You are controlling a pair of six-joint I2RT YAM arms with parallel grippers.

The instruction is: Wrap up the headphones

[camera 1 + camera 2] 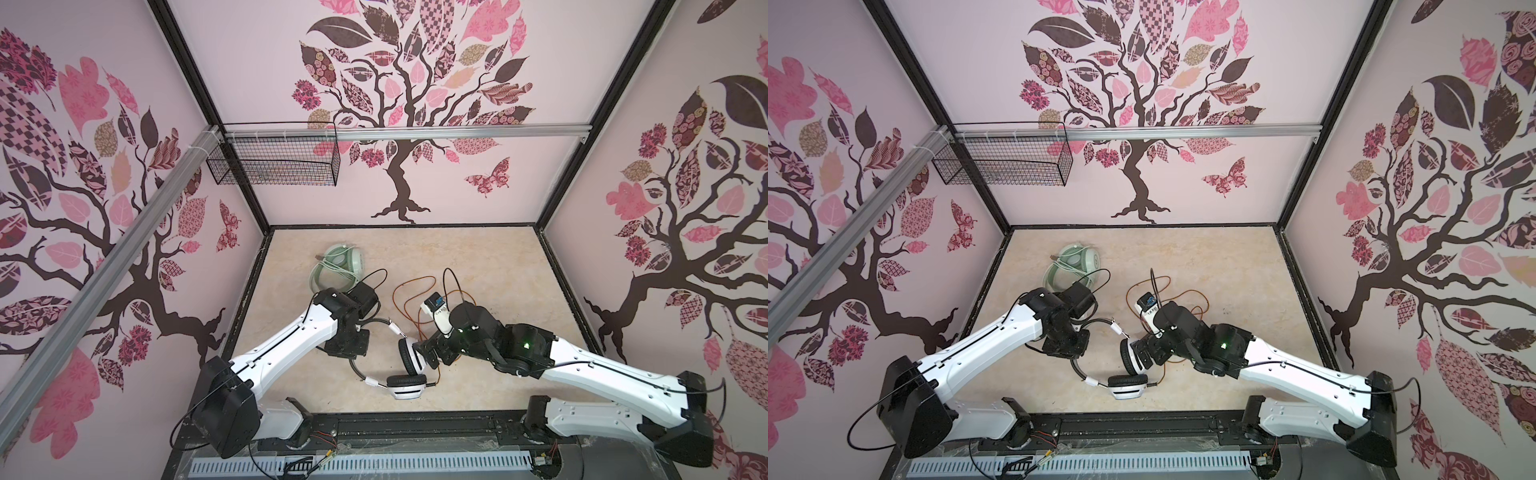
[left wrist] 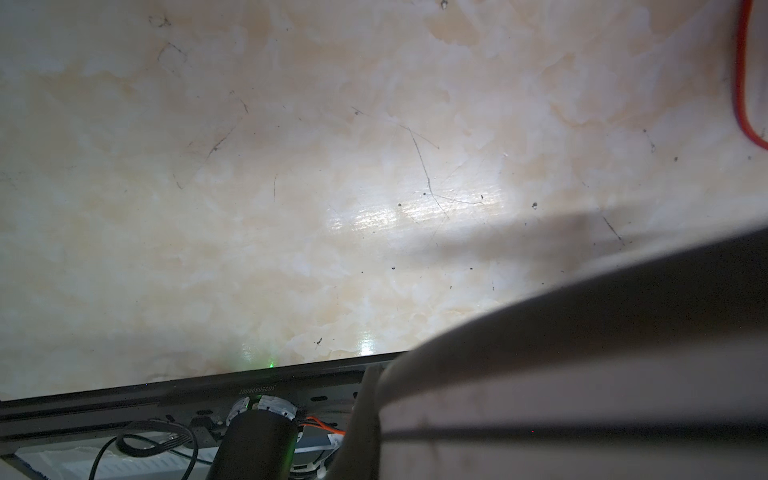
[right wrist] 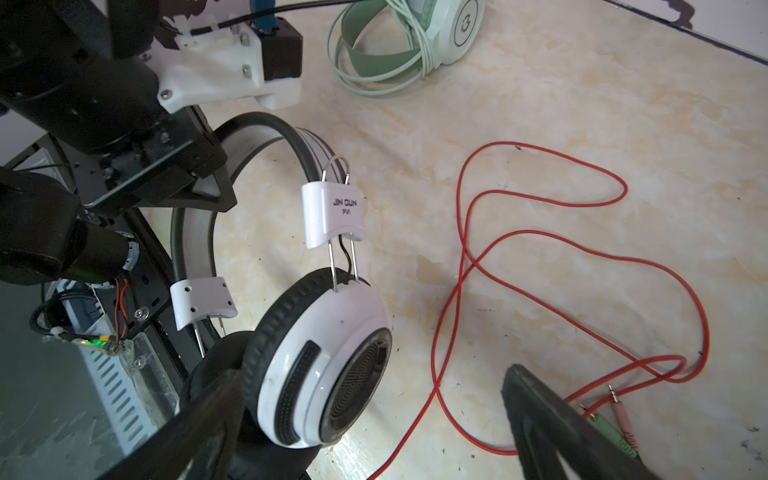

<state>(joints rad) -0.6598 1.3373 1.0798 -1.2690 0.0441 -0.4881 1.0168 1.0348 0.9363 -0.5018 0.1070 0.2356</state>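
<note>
I am holding the white-and-black headphones (image 3: 328, 365) by the headband, my left pincer (image 3: 195, 166) clamped tight, near the middle of the desk's (image 1: 478, 266) front edge. My right pincer (image 1: 429, 354) is standing spread wide about one ear cup, gripping nothing. The orange-red cable (image 3: 465, 232) is lying loose toward the desk's middle, so I judge winding is only starting; next I am needing to catch it and loop it round. The mint-green headphones (image 1: 343, 259) are sitting by the left edge.
</note>
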